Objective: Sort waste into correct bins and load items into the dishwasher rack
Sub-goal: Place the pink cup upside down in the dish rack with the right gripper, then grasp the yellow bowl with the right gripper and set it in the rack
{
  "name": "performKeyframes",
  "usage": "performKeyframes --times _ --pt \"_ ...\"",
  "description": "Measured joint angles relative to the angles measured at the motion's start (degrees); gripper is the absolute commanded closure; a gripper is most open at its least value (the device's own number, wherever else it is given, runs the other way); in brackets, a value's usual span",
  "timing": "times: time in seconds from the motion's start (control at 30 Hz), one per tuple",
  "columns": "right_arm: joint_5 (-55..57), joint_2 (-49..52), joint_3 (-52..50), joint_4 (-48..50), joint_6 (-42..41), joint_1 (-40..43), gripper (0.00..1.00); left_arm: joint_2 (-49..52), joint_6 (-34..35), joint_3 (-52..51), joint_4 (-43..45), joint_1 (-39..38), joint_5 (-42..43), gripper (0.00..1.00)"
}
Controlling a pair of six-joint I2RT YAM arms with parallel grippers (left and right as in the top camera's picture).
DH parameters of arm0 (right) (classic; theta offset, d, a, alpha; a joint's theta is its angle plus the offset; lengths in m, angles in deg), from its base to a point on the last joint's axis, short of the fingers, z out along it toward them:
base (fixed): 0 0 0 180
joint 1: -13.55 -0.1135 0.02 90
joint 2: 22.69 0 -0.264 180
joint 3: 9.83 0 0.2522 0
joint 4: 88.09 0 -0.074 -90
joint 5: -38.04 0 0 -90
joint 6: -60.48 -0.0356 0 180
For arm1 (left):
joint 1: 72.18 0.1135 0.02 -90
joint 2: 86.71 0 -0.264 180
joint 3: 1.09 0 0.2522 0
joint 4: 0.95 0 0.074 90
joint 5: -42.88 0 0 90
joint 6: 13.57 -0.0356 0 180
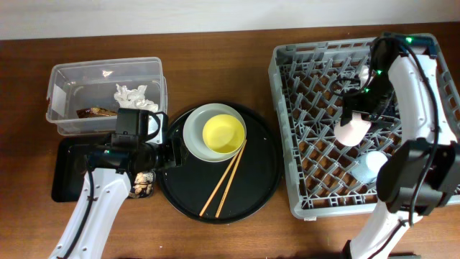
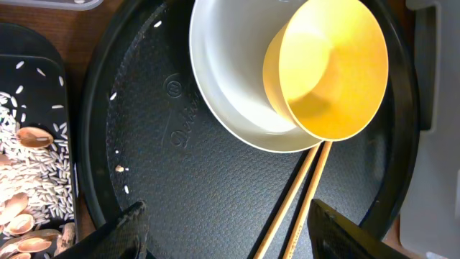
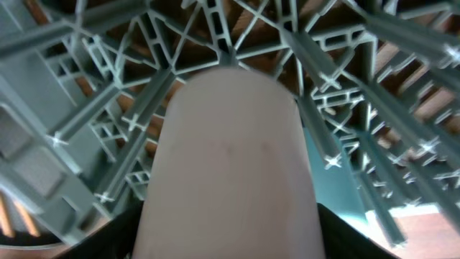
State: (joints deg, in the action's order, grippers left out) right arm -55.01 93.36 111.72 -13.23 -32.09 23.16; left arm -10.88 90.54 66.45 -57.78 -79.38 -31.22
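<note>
Dark brown wooden table [image 1: 215,43] carries everything. At its left end, the clear plastic rectangular tub [image 1: 54,101] holds a crumpled white paper napkin [image 1: 131,93] and a brown snack wrapper [image 1: 97,112].

Just below the tub, the left arm covers much of the shallow black rectangular tray [image 1: 68,176]. From overhead its contents are hard to make out. The left wrist view shows them as pale grains and small tan-brown food scraps [image 2: 29,180], though the frame edge cuts the tray off.

The left pincer [image 1: 167,155] hangs wide open over the left edge of the large round black tray [image 1: 259,180], touching nothing. In its own camera only its two dark fingertips [image 2: 126,230] show, at the bottom.

On the round tray sits the pale grey-green round plate [image 1: 195,133] with the small yellow bowl [image 1: 223,134] in it. The pair of wooden chopsticks [image 1: 226,180] lies slanted, with the upper ends by the bowl's rim.

At the right, in the large square light-grey plastic dishwasher rack [image 1: 282,129], the right pincer [image 1: 357,115] is opening around the small pink cup [image 1: 352,131] just above the lattice. In the right wrist view the cup fills the middle of the frame, blurred, and hides its own contact with the pegs. The fingers are only dark slivers in the lower corners.

The small blue cup [image 1: 370,167] lies nearer the rack's front edge, partly hidden by the right arm, and the right wrist view shows only part of it.
</note>
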Motion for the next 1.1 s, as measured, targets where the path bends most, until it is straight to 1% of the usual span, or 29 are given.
performKeyframes --times 0.07,0.33,0.37,0.4,0.47,0.5,0.53,0.6,0.67,0.73,0.77,0.8,0.83,0.87,0.93,1.0,1.03,1.07,1.1 --pt "-0.4 1.3 0.0 0.9 0.8 0.0 0.16 0.0 0.0 0.0 0.0 0.0 -0.1 0.3" --pt "-1.5 0.5 0.0 -0.2 0.9 0.0 0.18 0.0 0.0 0.0 0.0 0.0 -0.1 0.3" --pt "-3.5 -1.7 0.0 0.1 1.6 0.0 0.18 0.0 0.0 0.0 0.0 0.0 -0.1 0.3" --pt "-8.5 -8.3 0.1 0.2 3.7 0.0 0.17 0.0 0.0 0.0 -0.2 0.0 -0.2 0.3" --pt "-16.3 -15.6 0.4 2.2 7.6 -1.8 0.17 0.0 2.7 0.2 -4.1 0.0 -5.0 0.25" --pt "-18.7 -18.1 0.7 3.4 8.8 -5.1 0.17 0.0 5.6 0.1 -7.9 0.0 -9.1 0.21" --pt "-20.5 -18.9 0.8 4.5 9.5 -9.4 0.2 0.0 8.4 0.0 -10.2 0.0 -13.3 0.2" --pt "-21.9 -16.8 0.8 8.3 9.6 -18.5 0.2 0.0 10.9 0.0 -11.3 0.0 -17.9 0.2" --pt "-18.3 -11.8 0.8 12.2 5.9 -27.8 0.21 0.0 11.7 0.0 -12.9 0.0 -22.1 0.19" --pt "-13.8 -7.3 0.8 14.8 2.2 -32.9 0.23 0.0 11.9 0.0 -13.1 0.0 -23.7 0.19" --pt "-12.1 -4.5 0.8 15.7 -0.1 -34.4 0.26 0.0 11.9 0.0 -13.1 0.0 -23.9 0.19" --pt "-11.0 -0.9 0.8 16.5 -2.2 -35.3 0.32 0.0 11.9 0.0 -13.1 0.0 -24.2 0.18" --pt "-9.9 2.1 0.8 17.2 -4.3 -35.6 0.35 0.0 11.9 0.0 -13.1 0.0 -24.3 0.16" --pt "-9.8 4.2 0.7 17.7 -5.0 -35.6 0.38 0.0 11.9 0.0 -13.1 0.0 -24.3 0.16" --pt "-9.4 8.2 0.8 20.3 -6.6 -35.8 0.49 0.0 12.1 0.0 -13.1 0.0 -24.4 0.16" --pt "-9.4 13.1 0.7 22.8 -8.2 -36.3 0.5 0.0 12.1 0.0 -13.2 0.0 -24.4 0.15" --pt "-9.4 13.4 0.7 23.1 -8.5 -36.5 0.59 0.0 12.1 0.0 -13.2 0.0 -24.4 0.15" --pt "-9.4 13.5 0.7 23.5 -8.8 -36.9 0.64 0.0 12.1 0.0 -13.1 0.0 -24.4 0.15" --pt "-9.4 13.5 0.7 23.6 -9.4 -37.2 0.72 0.0 12.1 0.0 -13.1 0.0 -24.4 0.15"
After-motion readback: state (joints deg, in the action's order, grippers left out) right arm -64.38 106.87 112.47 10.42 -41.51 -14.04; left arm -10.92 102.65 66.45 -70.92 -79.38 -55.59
